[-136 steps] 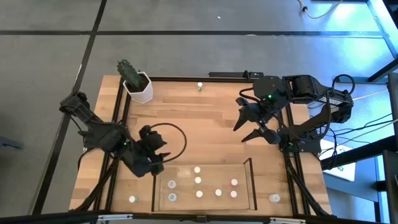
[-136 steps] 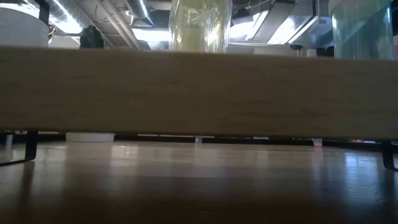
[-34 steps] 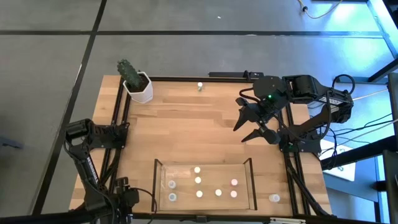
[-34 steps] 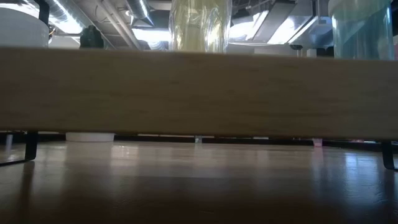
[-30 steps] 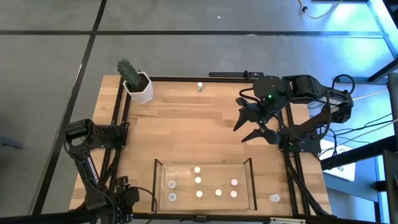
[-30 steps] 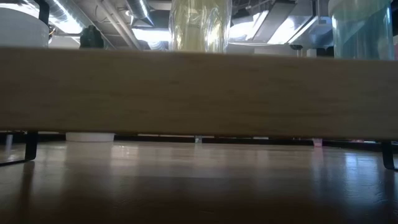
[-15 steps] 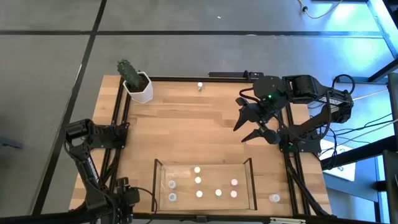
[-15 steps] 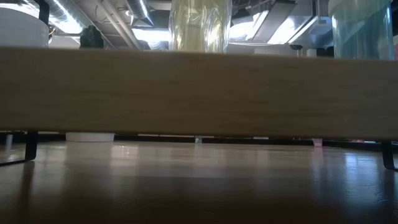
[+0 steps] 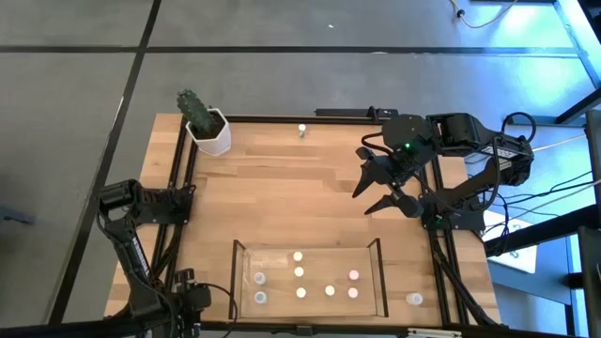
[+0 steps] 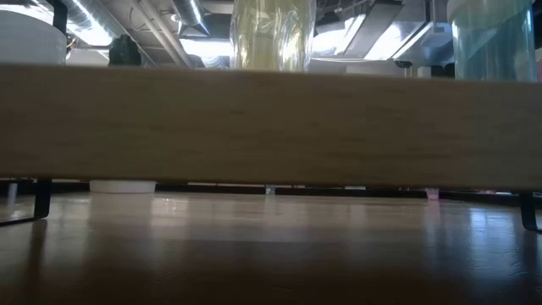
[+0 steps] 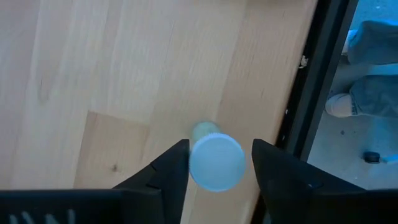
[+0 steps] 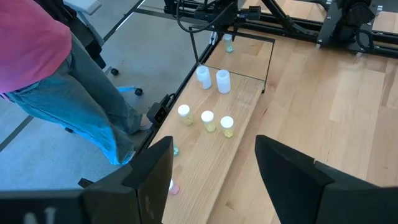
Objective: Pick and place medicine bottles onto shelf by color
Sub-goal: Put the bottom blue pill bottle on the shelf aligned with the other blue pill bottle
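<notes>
The shelf (image 9: pixel 310 278) is a clear-walled tray near the table's near edge, with several tiny medicine bottles (image 9: pixel 300 272) standing in it; they also show in the right wrist view (image 12: pixel 207 118). My left gripper (image 9: pixel 192 299) is at the near left corner, left of the shelf, pointing down. Its open fingers stand on either side of a white-capped bottle (image 11: pixel 216 162) that stands on the table. My right gripper (image 9: pixel 380 188) hovers open and empty over the table's right side. One bottle (image 9: pixel 302 130) stands at the far edge, another (image 9: pixel 414 299) right of the shelf. My left gripper's fingers (image 11: pixel 174 165) come from above, close beside the bottle's cap (image 11: pixel 199 163). I cannot tell whether they touch it. The bottle stands upright on the table.
A white pot with a cactus (image 9: pixel 208 130) stands at the far left corner. A black frame (image 9: pixel 178 188) runs round the tabletop. A person in a pink top and jeans (image 12: pixel 74 93) stands at the table's near side. The table's middle is bare wood.
Nothing has visibly changed in the last second. Before that, my left arm swung from beside the shelf's left wall to the near left corner, over the bottle there.
</notes>
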Action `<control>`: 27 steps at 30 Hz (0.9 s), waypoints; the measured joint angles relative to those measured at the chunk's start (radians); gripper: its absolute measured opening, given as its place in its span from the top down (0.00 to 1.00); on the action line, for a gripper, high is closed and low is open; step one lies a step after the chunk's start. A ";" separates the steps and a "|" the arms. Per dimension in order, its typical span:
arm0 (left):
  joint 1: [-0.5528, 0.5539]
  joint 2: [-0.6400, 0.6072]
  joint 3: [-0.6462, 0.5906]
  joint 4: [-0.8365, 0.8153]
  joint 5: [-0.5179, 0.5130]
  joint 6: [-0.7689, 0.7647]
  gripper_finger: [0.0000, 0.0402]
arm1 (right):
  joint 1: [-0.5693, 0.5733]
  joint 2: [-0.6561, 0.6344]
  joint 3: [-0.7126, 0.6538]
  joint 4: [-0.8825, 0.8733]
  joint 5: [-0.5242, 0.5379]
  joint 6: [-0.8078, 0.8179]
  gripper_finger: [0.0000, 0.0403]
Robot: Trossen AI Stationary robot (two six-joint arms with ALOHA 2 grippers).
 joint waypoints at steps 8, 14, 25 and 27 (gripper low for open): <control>0.000 0.000 0.000 0.003 0.000 -0.001 0.71 | 0.000 0.000 0.000 0.000 0.000 0.000 0.43; 0.004 0.000 0.000 0.020 0.000 -0.024 0.75 | 0.000 0.000 0.000 0.000 0.000 0.000 0.43; 0.005 -0.001 0.004 0.020 0.000 -0.104 0.76 | 0.000 0.000 0.000 0.000 0.000 0.000 0.43; 0.007 -0.002 0.005 0.020 0.000 -0.104 0.76 | 0.000 0.000 0.000 0.000 0.000 0.000 0.43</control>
